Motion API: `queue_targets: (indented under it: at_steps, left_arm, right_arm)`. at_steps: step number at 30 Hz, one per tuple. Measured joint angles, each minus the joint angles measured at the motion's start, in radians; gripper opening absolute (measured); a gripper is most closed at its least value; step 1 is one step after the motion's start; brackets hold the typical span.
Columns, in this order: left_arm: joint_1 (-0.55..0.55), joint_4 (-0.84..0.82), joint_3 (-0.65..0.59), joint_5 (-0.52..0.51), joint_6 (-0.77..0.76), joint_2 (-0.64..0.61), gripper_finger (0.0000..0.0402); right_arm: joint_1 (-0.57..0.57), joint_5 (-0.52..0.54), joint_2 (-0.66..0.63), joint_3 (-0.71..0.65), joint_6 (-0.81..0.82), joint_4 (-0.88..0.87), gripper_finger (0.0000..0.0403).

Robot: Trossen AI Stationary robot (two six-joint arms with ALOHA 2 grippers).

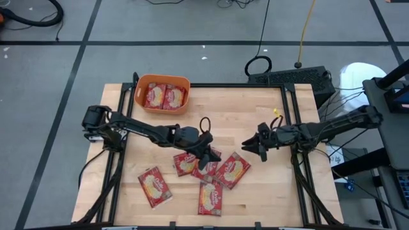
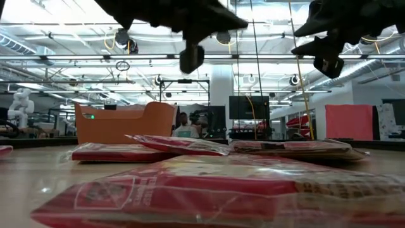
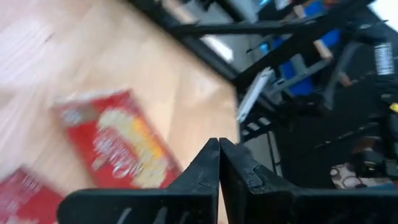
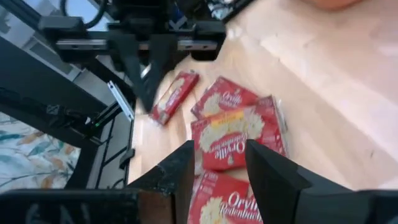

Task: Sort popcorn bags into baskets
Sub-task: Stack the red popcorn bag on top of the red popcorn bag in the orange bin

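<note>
Five popcorn bags (image 1: pixel 204 179) lay loose on the wooden desk (image 1: pixel 255 198) toward its near edge: three overlapping in a cluster at the middle, one apart on the left (image 1: pixel 155 186), and one nearest the edge (image 1: pixel 210 197). The left gripper (image 1: pixel 209 155) hung over the middle cluster with its fingers (image 3: pixel 214 163) pressed together and nothing between them; in the low view it was clearly raised above the packets. The right gripper (image 1: pixel 249 145) hovered just beside the cluster's right-hand bag (image 1: pixel 232 170), its fingers (image 4: pixel 264 163) parted and empty, pointing toward the pile. The orange basket (image 1: pixel 142 96) stood at the far left of the desk, well apart from both grippers, with two bags (image 1: pixel 163 96) lying flat side by side in it. Only the high view showed the basket's contents; the low view gave just its orange wall (image 2: pixel 126 123) behind the packets, with one bag (image 2: pixel 209 193) filling the foreground. The right wrist view looked past its own fingers onto the overlapping bags (image 4: pixel 233 134) and caught the left gripper (image 4: pixel 144 81) hanging beyond them. The left wrist view showed two blurred bags (image 3: pixel 118 146) on the desk past its closed fingers.
</note>
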Motion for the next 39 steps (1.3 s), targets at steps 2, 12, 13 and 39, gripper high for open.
queue_targets:
  at_steps: [2,12,13,39]
  left_arm:
    - [0.000,-0.046,0.000,-0.016,-0.042,0.005,0.0010]
    - [0.003,-0.097,0.000,-0.045,-0.162,0.089,0.0075]
    - [0.003,-0.095,0.000,-0.050,-0.165,0.100,0.0082]
    - [0.057,-0.452,0.359,-0.147,-0.235,0.351,0.0147]
  right_arm:
    - [0.009,-0.001,0.009,0.000,0.046,-0.039,0.0137]
    - [0.162,-0.198,0.142,0.000,0.214,-0.141,0.0131]
    - [0.184,-0.202,0.165,0.000,0.209,-0.140,0.0127]
    - [0.308,-0.056,0.594,0.002,0.313,0.001,0.0003]
